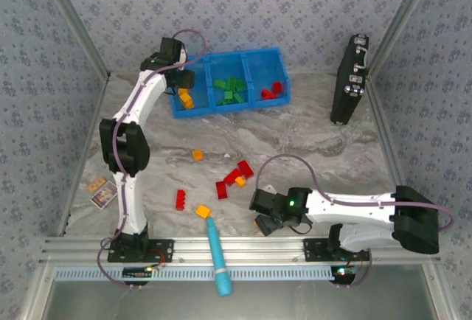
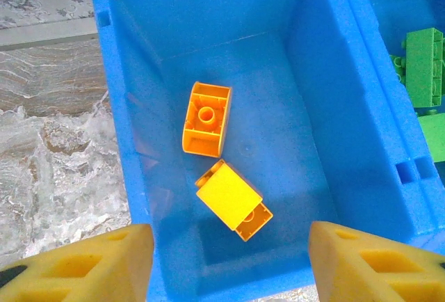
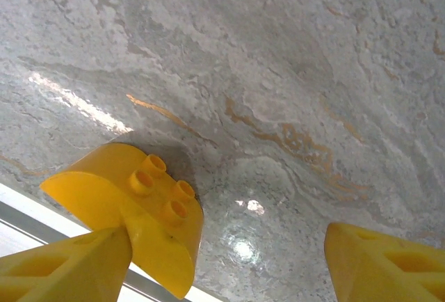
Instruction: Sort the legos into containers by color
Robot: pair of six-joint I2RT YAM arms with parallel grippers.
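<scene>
Roughly half sorted: the blue tray at the counter's far edge holds two yellow bricks under the left hand, plus green bricks and red bricks, while loose bricks lie mid-counter; both hands are spread and empty, the right hand touching a yellow brick near the near edge.

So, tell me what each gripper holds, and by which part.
Nothing is held. The left gripper stands open over two orange-yellow bricks in the blue tray; the right gripper is open, a yellow brick beside one finger only.

Green legos run off the right edge — yellow brick partly behind the tool's finger.
</scene>
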